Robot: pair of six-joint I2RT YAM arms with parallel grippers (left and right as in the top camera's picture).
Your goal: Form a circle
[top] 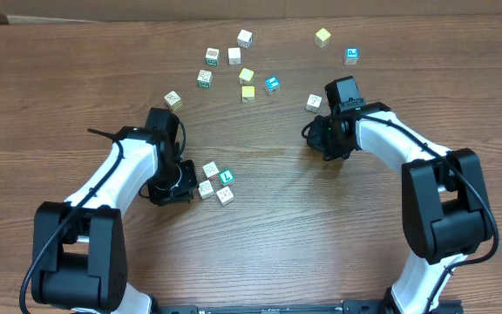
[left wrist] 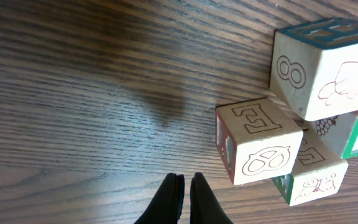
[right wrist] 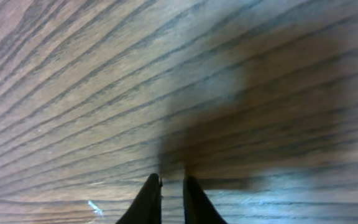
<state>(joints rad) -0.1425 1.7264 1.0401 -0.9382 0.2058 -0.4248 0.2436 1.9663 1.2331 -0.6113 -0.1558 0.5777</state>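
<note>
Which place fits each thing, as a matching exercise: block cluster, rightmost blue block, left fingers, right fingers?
Things: 1 block cluster; 2 rightmost blue block; 3 left fingers; 4 right fingers.
Places: A above the table, no block in their wrist view; B far side, right of centre; C near side, left of centre; D next to the cluster, closed together.
Pairs: 1-C, 2-B, 3-D, 4-A.

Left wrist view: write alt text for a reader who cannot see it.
Four printed wooden cubes huddle in a tight cluster at the right of a wood-grain table, the nearest cube showing an E. The left gripper sits shut and empty at the bottom edge, short of them.
</note>
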